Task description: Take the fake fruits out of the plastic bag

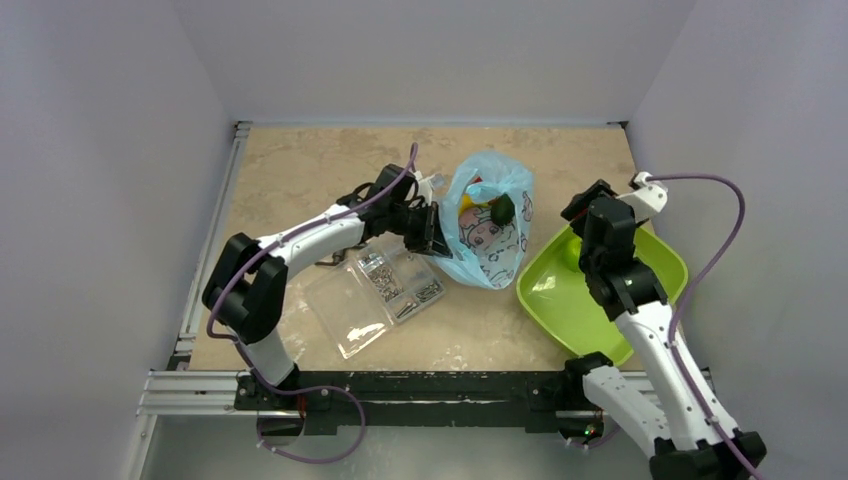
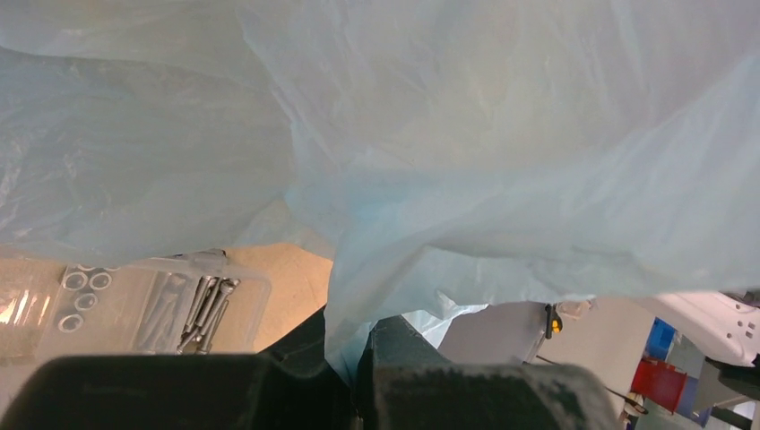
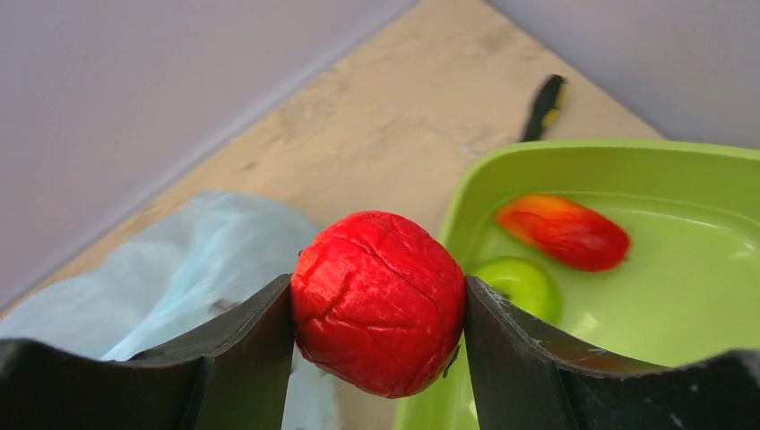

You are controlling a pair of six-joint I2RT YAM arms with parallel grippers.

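Though the screw box lies toward the table's near-left, just beside the bag, it's not in play. Left gripper is clamped fully shut on a fold at the left rim of the bag. My read: it anchors the thin plastic and props the mouth open for the other arm.

The bag sits mid-table toward the far edge. 3 fruits show in its mouth: yellow fruit, dark green fruit and a bit of a red fruit. Can't tell if more are underneath.

Right gripper holds a red fruit squarely between its jaws, over the gap between the bag and the left rim of the tray. The tray, by the table's right edge, holds 2: red-orange fruit and green fruit. Next is probably a drop into the tray; roughly half done.
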